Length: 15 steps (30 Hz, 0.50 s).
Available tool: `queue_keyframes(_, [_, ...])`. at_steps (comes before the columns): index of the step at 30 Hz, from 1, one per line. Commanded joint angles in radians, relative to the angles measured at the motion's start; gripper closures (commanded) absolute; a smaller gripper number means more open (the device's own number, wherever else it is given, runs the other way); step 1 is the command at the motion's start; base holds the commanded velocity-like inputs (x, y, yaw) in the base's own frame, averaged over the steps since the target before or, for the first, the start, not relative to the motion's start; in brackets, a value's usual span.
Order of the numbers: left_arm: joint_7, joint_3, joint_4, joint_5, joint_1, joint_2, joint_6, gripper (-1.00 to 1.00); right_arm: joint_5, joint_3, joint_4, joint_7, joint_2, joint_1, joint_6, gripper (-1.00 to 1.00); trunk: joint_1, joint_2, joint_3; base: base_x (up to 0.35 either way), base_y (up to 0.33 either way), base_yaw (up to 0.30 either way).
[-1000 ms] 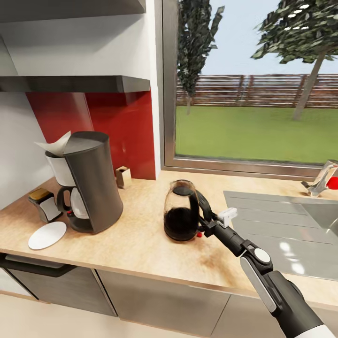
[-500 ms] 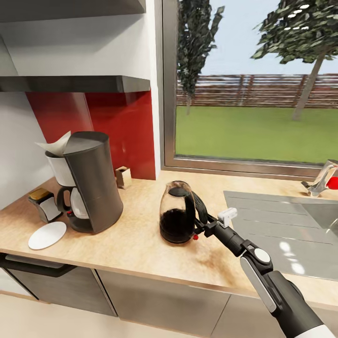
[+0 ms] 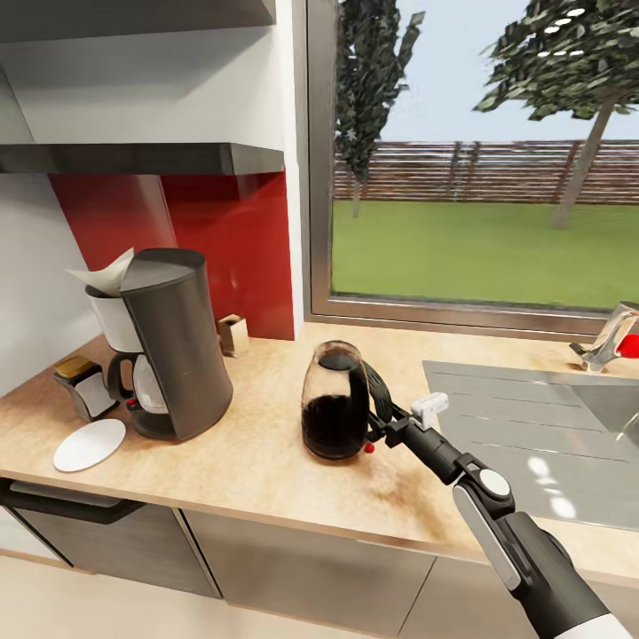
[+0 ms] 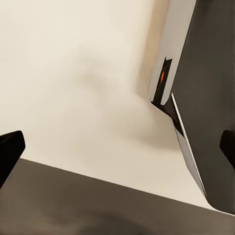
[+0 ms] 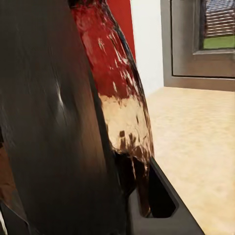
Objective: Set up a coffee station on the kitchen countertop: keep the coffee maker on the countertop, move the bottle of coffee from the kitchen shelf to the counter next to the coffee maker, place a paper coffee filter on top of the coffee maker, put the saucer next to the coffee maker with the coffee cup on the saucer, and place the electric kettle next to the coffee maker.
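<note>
The electric kettle stands upright on the tabletop, roughly midway between the coffee maker and the sink. Its glass body is dark in the lower half. The handle faces the sink side, toward the right arm.

The right hand reaches in from the sink side and is closed on the kettle's handle low down, near the base. In the right wrist view the dark handle sits right against the camera, with the glass wall just beyond it, which agrees with a firm hold. I cannot tell whether the base rests on the tabletop or hangs just above it.

The left hand shows only two dark fingertips at the picture's edges, set wide apart with nothing between them. It points at a pale surface and a dark panel, away from the work.

The governing relation: the coffee maker lies to the kettle's left, well apart, with bare tabletop between. Since the hold is on the far side from the target, the move is a push or carry leftward along the arm's line. The kettle is tall and held low, so tipping toward the coffee maker is the likely fault.

A paper filter sits on top of the coffee maker; a white saucer and a small gold-lidded bottle lie at its left.
</note>
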Motion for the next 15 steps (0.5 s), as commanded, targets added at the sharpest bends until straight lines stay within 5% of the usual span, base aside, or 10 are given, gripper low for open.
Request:
queue_keyframes(1, [-0.004, 0.007, -0.002, 0.001, 0.001, 0.0, 0.003, -1.0, -0.013, 0.001, -0.001, 0.0, 0.0, -0.001, 0.001, 1.0, 0.0, -0.001, -0.001, 0.0, 0.0, 0.0])
queue_keyframes(5, [-0.004, 0.007, -0.002, 0.001, 0.001, 0.0, 0.003, -1.0, -0.015, 0.001, -0.008, -0.048, 0.002, -0.002, 0.003, 1.0, 0.0, -0.001, -0.001, 0.0, 0.0, 0.0])
queue_keyframes(6, [-0.005, 0.007, -0.002, 0.001, 0.001, 0.0, 0.003, -1.0, -0.016, 0.002, -0.018, -0.109, 0.003, -0.003, 0.023, 1.0, 0.0, -0.001, -0.001, 0.0, 0.0, 0.0])
queue_keyframes(12, [-0.005, 0.007, -0.002, 0.001, 0.001, 0.0, 0.003, -1.0, -0.015, 0.004, -0.1, -0.194, 0.035, -0.022, 0.169, 1.0, 0.0, -0.001, -0.001, 0.0, 0.0, 0.0])
queue_keyframes(15, [-0.005, 0.007, -0.002, 0.001, 0.001, 0.0, 0.003, -1.0, 0.06, 0.004, -0.112, -0.238, 0.071, -0.065, 0.223, 1.0, 0.0, -0.001, -0.001, 0.0, 0.0, 0.0])
